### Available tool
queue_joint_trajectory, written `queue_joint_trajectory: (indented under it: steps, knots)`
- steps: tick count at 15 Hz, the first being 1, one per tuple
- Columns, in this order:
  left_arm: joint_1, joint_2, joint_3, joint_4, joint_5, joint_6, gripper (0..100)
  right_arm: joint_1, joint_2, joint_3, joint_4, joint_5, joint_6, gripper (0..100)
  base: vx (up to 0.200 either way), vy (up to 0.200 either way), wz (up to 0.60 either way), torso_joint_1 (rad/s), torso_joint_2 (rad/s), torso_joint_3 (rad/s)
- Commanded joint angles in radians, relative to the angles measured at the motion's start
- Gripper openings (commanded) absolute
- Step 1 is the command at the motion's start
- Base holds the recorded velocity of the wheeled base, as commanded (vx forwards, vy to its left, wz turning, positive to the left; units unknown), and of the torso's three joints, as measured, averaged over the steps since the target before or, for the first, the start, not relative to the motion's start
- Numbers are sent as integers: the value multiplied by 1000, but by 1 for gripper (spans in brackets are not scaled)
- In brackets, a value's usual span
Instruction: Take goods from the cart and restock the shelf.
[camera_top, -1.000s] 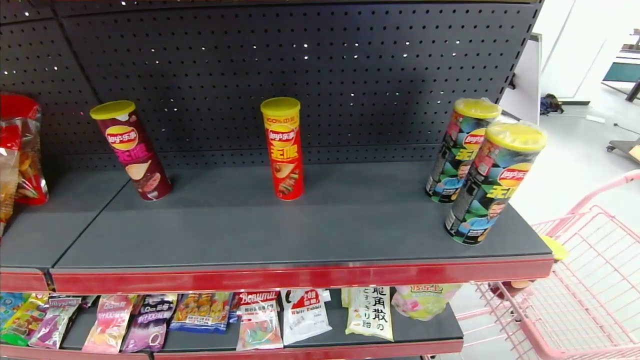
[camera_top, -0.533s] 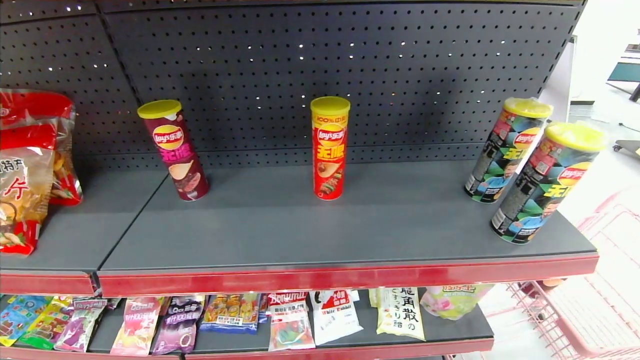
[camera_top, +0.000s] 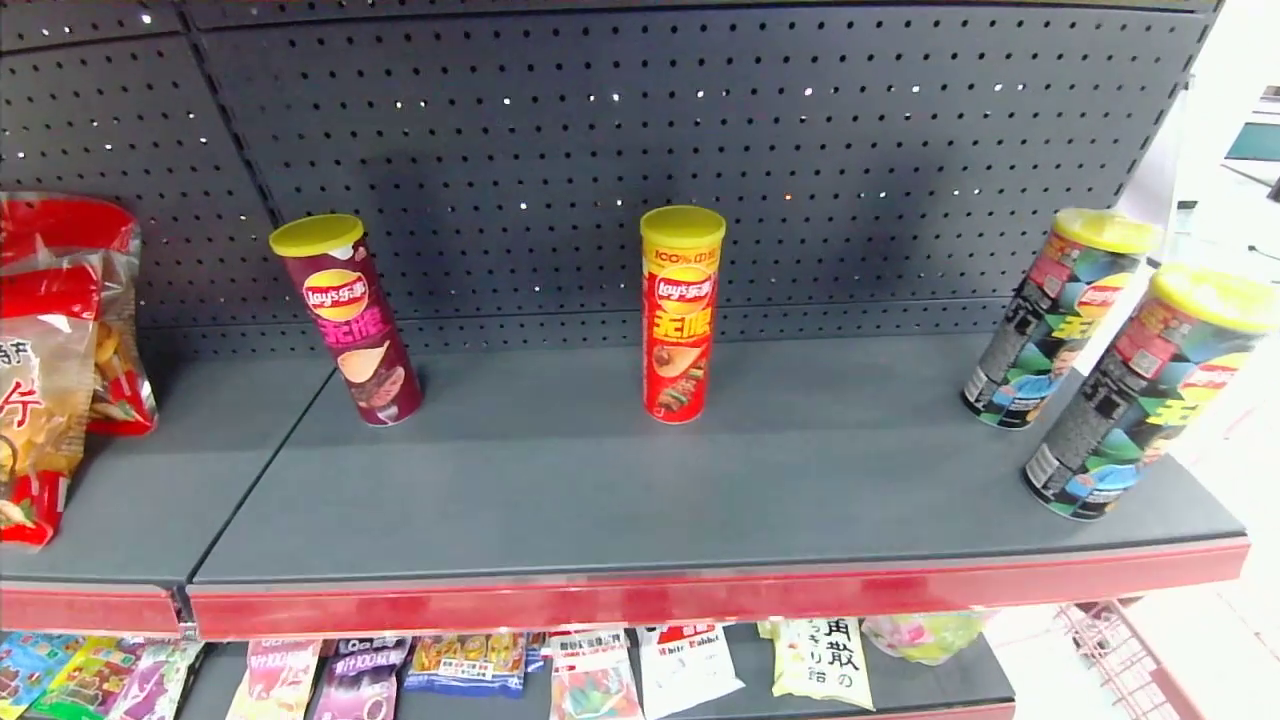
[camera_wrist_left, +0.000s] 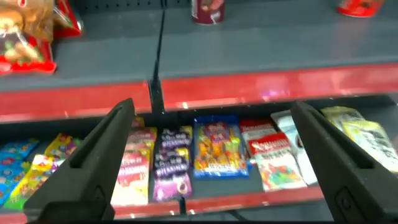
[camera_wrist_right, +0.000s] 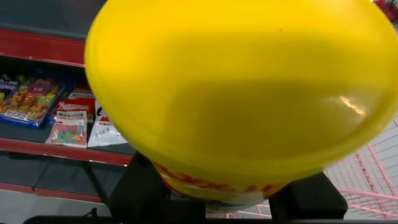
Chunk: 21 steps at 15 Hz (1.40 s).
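Note:
My right gripper (camera_wrist_right: 217, 202) is shut on a chip can (camera_wrist_right: 249, 93); its yellow lid faces the wrist camera and a red band shows under the rim, with dark fingers (camera_wrist_right: 140, 196) on either side. My left gripper (camera_wrist_left: 211, 109) stands open with nothing in it, in front of the shelf's red front edge (camera_wrist_left: 261, 84). On the grey shelf (camera_top: 600, 500) stand a purple can (camera_top: 345, 320), a red can (camera_top: 680, 315) and two green-and-black cans (camera_top: 1060, 320) (camera_top: 1150, 390), all upright with yellow lids.
Red snack bags (camera_top: 50, 340) fill the shelf's left end. Candy and snack packets (camera_top: 590, 670) lie on the shelf below. A corner of the pink cart (camera_top: 1120, 660) shows at the lower right. Wide bare gaps lie between the cans.
The head camera has swung left, so the shelf slid right in the picture and the cart has nearly left it. The cans on the shelf have not moved.

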Motion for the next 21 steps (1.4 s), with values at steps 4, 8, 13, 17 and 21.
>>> queue_joint_trajectory:
  steps: [4,8,13,17,21]
  knots:
    - [0,1,0,2,-1,-11,100,-1,3,9,2,77,0,0,0,0,0,0,0,0]
    - [-5,18,-1,-2,-76,32,100,8,6,12,11,79,3,0,0,0,0,0,0,0]
    - [-51,286,-297,-44,-161,-124,100,6,34,-9,3,74,3,0,0,0,0,0,0,0]
    - [-144,723,-652,-81,-369,-66,100,6,31,0,5,76,3,0,0,0,0,0,0,0]
    - [-295,1022,-574,-130,-708,153,100,6,32,0,5,77,3,0,0,0,0,0,0,0]
